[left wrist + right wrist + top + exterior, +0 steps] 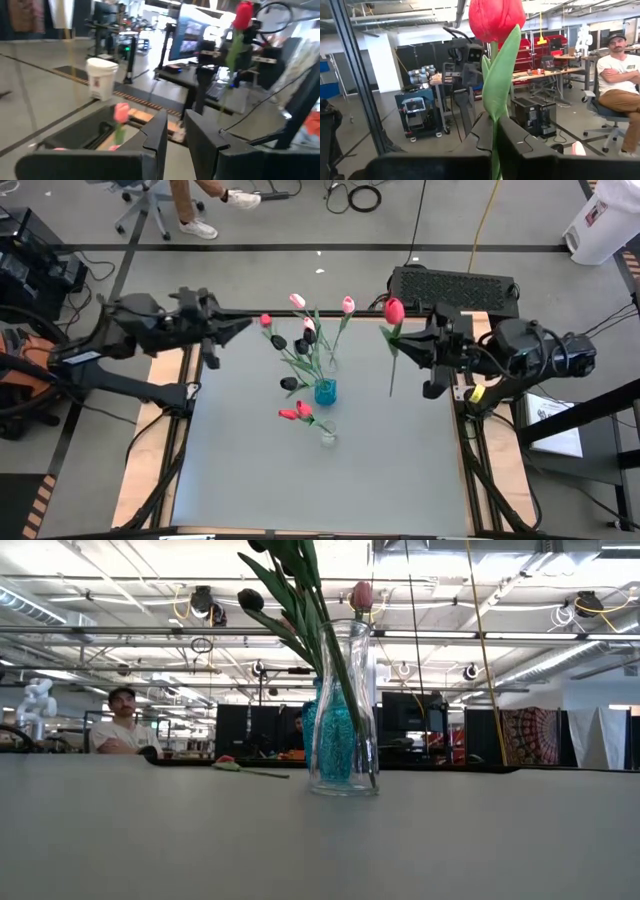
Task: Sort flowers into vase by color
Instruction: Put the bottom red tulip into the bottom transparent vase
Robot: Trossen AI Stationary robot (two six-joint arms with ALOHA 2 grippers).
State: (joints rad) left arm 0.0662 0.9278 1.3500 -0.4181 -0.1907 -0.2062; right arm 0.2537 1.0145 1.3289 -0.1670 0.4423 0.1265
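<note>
My right gripper (408,345) is shut on a red tulip (394,310) high over the table's right far part; its head (495,20) stands above the fingers. At mid-table stand a teal vase (325,392) and, nearer, a clear glass vase (327,435) (345,710). A bunch of pink, black and red tulips (310,335) rises from them by the stems; which vase holds which, I cannot tell. One red tulip lies beside the clear vase, showing flat on the table (228,764). My left gripper (243,328) (176,120) hangs raised left of the bunch, open by a narrow gap, empty. My right gripper pinches the red tulip's green stem (494,122) between its two fingers, some way below the head. The fingers come level from the table's right side and lie across the stem. The tulip is lifted clear and nearly upright, its lower stem end (390,390) hanging free below.
A black box (455,285) sits at the table's far right edge. The grey tabletop (320,490) has free room on its near half. A seated person (120,725) shows beyond the table, and the same person (620,65) shows in the right wrist view. A white bucket (600,220) stands on the floor.
</note>
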